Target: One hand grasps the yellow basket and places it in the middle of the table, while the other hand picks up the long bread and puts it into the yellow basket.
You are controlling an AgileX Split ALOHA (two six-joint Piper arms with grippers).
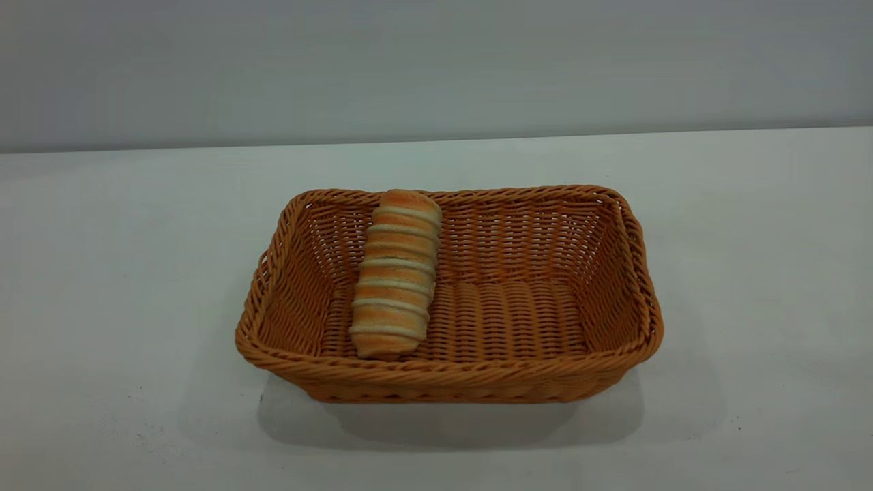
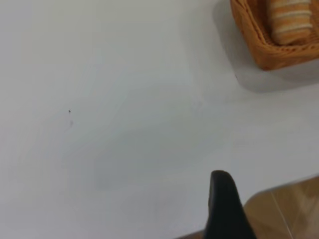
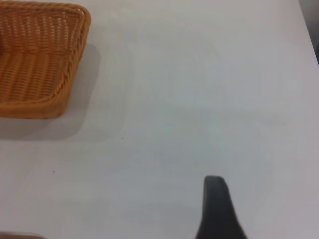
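The yellow basket (image 1: 614, 286) stands in the middle of the white table (image 1: 109, 273). The long bread (image 1: 395, 273) lies inside it at its left part, one end on the basket floor and the other leaning on the far rim. Neither arm shows in the exterior view. My left gripper (image 2: 222, 199) hangs over bare table near the table's edge, well away from the basket's corner (image 2: 269, 52), where one end of the bread (image 2: 289, 20) shows. My right gripper (image 3: 215, 199) is over bare table, apart from the basket (image 3: 65, 74). Both hold nothing.
A plain grey wall (image 1: 436, 61) runs behind the table. In the left wrist view a wooden floor (image 2: 284, 209) shows past the table's edge. A few tiny dark specks (image 2: 69, 111) dot the tabletop.
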